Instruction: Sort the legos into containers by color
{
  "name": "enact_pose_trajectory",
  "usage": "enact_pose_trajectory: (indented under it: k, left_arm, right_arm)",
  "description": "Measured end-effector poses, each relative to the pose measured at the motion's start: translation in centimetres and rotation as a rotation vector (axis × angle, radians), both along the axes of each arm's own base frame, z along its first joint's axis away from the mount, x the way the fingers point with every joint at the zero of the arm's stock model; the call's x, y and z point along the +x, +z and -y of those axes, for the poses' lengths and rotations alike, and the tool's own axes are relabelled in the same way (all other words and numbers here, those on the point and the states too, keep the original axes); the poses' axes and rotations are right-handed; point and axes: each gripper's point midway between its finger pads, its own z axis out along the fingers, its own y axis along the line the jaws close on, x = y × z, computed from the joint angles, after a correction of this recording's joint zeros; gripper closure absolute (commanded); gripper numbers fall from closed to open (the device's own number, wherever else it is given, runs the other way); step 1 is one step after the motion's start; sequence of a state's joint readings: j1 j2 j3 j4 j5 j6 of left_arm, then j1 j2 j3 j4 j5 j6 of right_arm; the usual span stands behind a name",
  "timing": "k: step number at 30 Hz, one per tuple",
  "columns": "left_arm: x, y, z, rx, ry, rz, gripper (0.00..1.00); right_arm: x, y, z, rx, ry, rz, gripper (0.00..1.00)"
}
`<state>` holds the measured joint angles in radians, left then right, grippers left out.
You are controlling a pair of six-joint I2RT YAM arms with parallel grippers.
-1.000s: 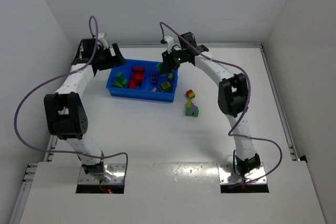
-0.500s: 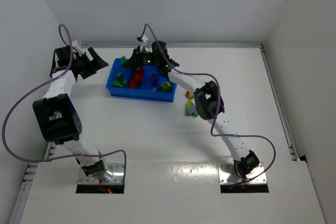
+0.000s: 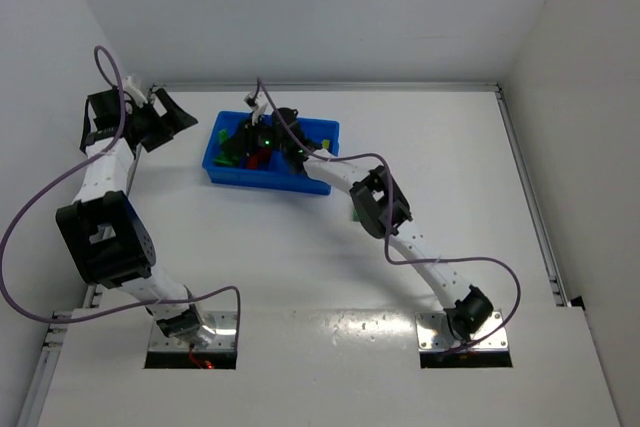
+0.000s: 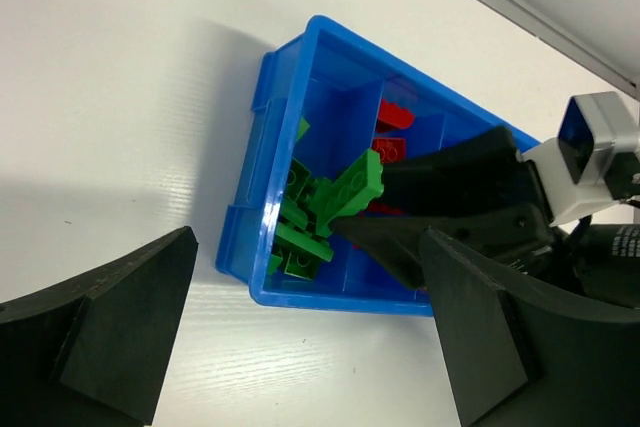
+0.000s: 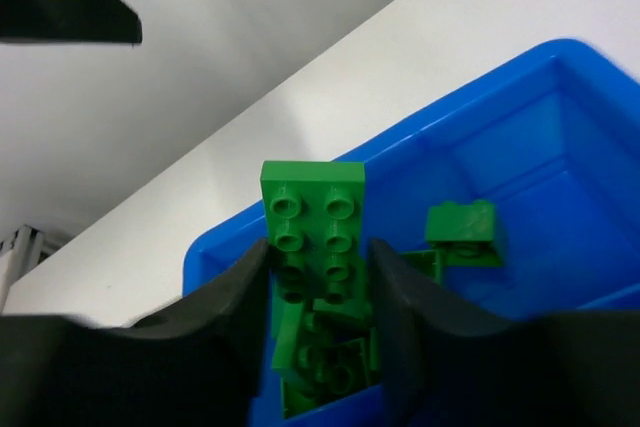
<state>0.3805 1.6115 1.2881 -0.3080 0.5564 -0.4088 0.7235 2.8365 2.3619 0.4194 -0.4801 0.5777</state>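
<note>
**A:** How far is the sorting judged to be?

**B:** In the bright blue divided plastic tray [image 4: 258, 137], green plastic bricks [image 4: 300, 237] are gathered in the end compartment and red plastic bricks [image 4: 392, 132] are seen in the next. The other compartments are covered. A flat green studded brick [image 5: 313, 197] is pinched in the right gripper [image 5: 317, 252] above the green pile and is not yet dropped.

**A:** What is left, and what is in the way?

**B:** That cannot be told. The white bench [image 3: 300, 257] beside the tray is partly hidden under the right arm [image 3: 375, 207]. The left gripper [image 3: 172, 112] is spread wide and empty, near the tray's end, so crowding there is judged possible.
</note>
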Motion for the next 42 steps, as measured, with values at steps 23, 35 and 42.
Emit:
enact_pose_trajectory:
  k: [23,35,42]
  left_arm:
    - [-4.8,2.5,30.9,0.302,-0.802,0.237,0.07]
    - [-1.0,-6.3,44.9,0.386,-1.01,0.146,0.31]
    - [-2.1,-7.1,48.3,0.541,-1.227,0.253,0.17]
  right_arm:
    - [1.0,20.7,35.3,-0.404,-0.376,0.184,0.53]
    - [-13.2,1.8,52.5,-0.923,-0.533,-0.417,0.53]
    - [-14.1,4.1,55.9,-0.906,-0.637,-0.399,0.53]
